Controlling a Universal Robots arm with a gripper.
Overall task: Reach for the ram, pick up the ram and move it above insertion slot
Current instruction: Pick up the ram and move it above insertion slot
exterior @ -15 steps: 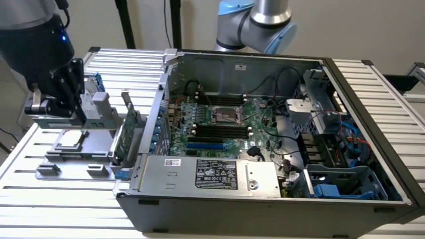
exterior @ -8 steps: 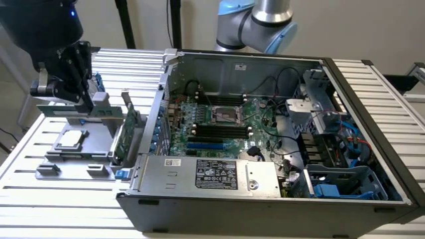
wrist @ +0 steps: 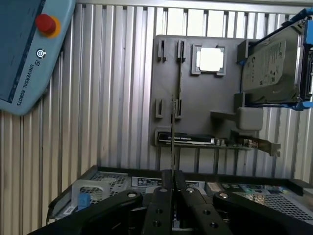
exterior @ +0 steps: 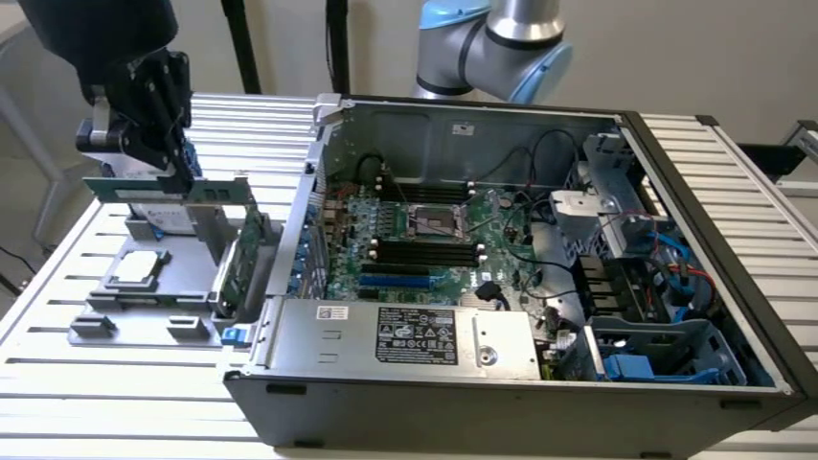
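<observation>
The ram [exterior: 220, 189] is a long thin green stick held level in the air at the exterior view's left, above the grey holder plate [exterior: 153, 292] and well off the open computer case [exterior: 511, 383]. My gripper [exterior: 170, 175] is shut on its upper edge. In the wrist view the ram [wrist: 172, 128] shows edge-on as a thin line running out from between the black fingers [wrist: 160, 196] of my gripper [wrist: 172, 178], over the grey holder plate [wrist: 205, 105]. The black insertion slots [exterior: 422, 251] lie on the motherboard inside the case, to the right of the ram.
On the holder plate sit a processor chip [exterior: 137, 268], a silver hard drive in a blue frame [wrist: 274, 66] and an upright green expansion card [exterior: 249, 251]. A teach pendant [wrist: 24, 54] with a red button lies on the slatted table. The case's metal wall [exterior: 306, 192] stands between ram and slots.
</observation>
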